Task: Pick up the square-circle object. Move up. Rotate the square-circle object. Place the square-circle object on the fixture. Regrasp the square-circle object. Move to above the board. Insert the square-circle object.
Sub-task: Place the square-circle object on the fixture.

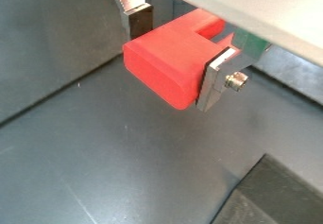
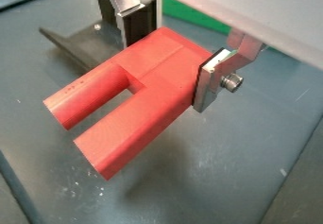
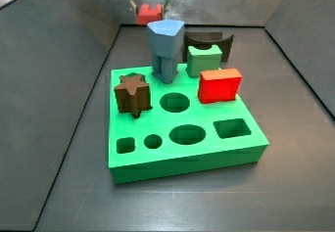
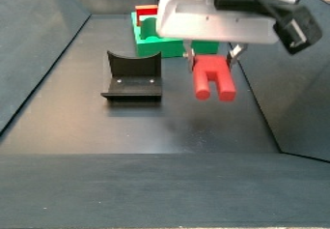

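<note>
In a side view the peg hangs from the pincer, which is clenched on its upper end. It is held above the bench, beside the fixture and apart from it.

The grip is at one end only, so most of the peg overhangs in a wrist view. I judge it could pivot between the fingers when turned, and then it would reach the fixture crooked and tip off it (or knock it aside).

The pads' contact with the peg is visible. The peg covers only part of the fixture in the wrist view. Farther back, only a corner of the board shows, so its holes can't be seen. The pincer is cut off at the frame's edge.
</note>
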Tool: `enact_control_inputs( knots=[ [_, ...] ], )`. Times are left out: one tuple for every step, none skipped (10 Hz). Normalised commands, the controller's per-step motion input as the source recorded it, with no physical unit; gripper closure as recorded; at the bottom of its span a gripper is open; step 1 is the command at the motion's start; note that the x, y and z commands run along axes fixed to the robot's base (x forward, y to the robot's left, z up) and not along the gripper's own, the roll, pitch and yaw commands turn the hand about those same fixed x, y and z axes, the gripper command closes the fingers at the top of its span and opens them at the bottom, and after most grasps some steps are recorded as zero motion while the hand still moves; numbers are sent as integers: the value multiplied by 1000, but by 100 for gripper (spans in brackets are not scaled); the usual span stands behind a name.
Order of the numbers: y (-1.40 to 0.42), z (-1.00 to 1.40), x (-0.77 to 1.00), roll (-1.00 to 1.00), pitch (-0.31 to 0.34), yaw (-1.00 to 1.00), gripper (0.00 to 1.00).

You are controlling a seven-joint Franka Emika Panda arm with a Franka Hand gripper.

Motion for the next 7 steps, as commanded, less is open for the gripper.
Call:
enact_control_inputs(
  knots=[
    [1,1000,-20,81,47,-13,100],
    [1,1000,-24,91,52,-10,100],
    [1,1000,-31,112,59,-3,100],
    [1,1000,-35,125,66,4,100],
    [-2,983,-37,134,70,16,100],
    [-2,855,-32,138,73,24,100],
    [-2,726,-26,143,77,29,100]
  ],
)
